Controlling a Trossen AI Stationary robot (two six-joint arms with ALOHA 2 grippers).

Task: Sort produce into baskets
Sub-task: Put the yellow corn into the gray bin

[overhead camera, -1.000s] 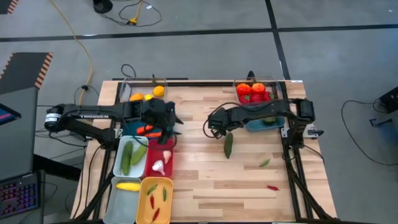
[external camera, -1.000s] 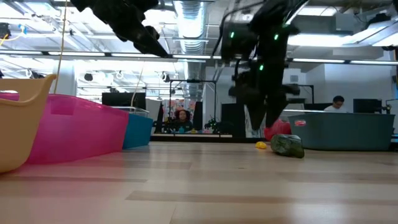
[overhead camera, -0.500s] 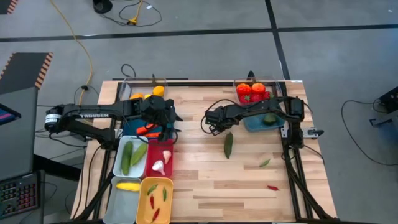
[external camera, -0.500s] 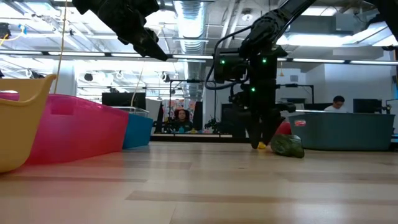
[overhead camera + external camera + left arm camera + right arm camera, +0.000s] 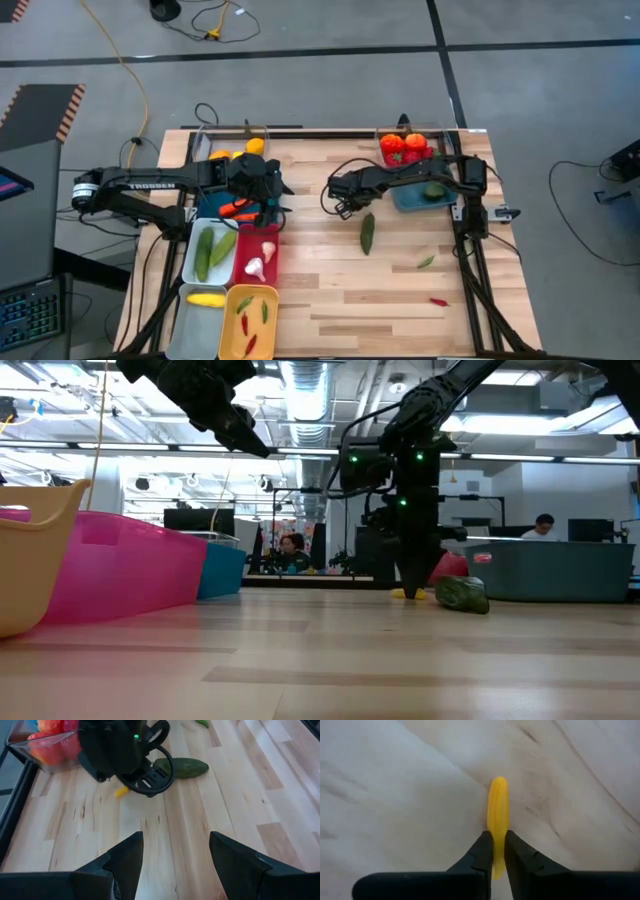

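Right gripper (image 5: 494,854): I saw its two dark fingers clamped on a small, smooth yellow chilli (image 5: 498,820) lying on the pale wood-grain table (image 5: 330,290), near the middle toward the far edge.
Left gripper (image 5: 175,855): fingers apart, holding nothing, above the baskets at the left edge.
The right wrist view: showed the pinch itself.
Loose produce: I counted one long green cucumber (image 5: 367,232), one green chilli (image 5: 426,262) and one red chilli (image 5: 438,301).

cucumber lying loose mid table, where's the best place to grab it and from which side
Grip the loose cucumber at its middle, coming straight down from above, fingers spanning its narrow width. It lies flat on the wooden table, long and slim, with bare wood on both long sides. The right gripper is nearest, but shut on a small yellow chilli.
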